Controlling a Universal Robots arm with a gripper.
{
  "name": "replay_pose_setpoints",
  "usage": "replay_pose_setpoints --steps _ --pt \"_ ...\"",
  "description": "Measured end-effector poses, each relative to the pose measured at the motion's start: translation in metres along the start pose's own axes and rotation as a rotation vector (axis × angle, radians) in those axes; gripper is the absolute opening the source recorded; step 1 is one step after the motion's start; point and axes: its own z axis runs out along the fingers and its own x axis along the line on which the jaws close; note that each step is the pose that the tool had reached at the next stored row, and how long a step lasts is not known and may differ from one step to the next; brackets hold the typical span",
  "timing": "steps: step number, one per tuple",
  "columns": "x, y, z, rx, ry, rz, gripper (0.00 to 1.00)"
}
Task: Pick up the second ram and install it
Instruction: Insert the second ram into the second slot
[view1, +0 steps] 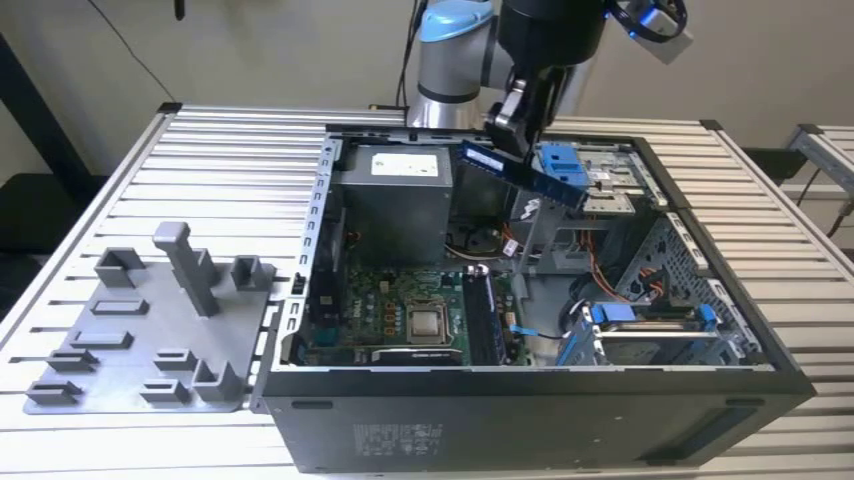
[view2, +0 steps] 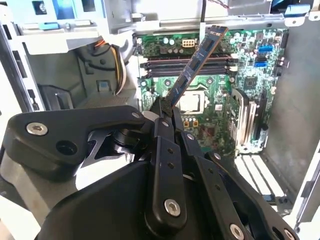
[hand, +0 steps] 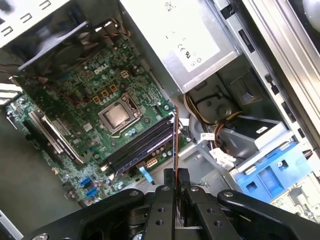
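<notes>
The second ram (view1: 525, 174) is a dark, narrow stick held tilted in the air above the open computer case (view1: 534, 400), over its far part. My gripper (view1: 502, 128) is shut on it near its middle. In the second wrist view the second ram (view2: 196, 62) juts out from the gripper (view2: 163, 107) over the motherboard. In the first wrist view it appears edge-on as a thin line (hand: 176, 142) rising from the gripper (hand: 176, 176). The black memory slots (view2: 190, 67) (hand: 142, 145) lie below, beside the bare processor (hand: 118, 115).
A grey power supply (view1: 392, 200) sits at the case's far end, with blue drive brackets (view1: 562, 163) towards the exterior view's right. A grey fixture plate (view1: 140, 335) with blocks and posts lies on the slatted table at the exterior view's left.
</notes>
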Motion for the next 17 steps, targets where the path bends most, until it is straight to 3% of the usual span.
replay_pose_setpoints --steps 17 --pt "0.0012 -0.0008 0.0019 0.0119 0.0025 0.206 0.14"
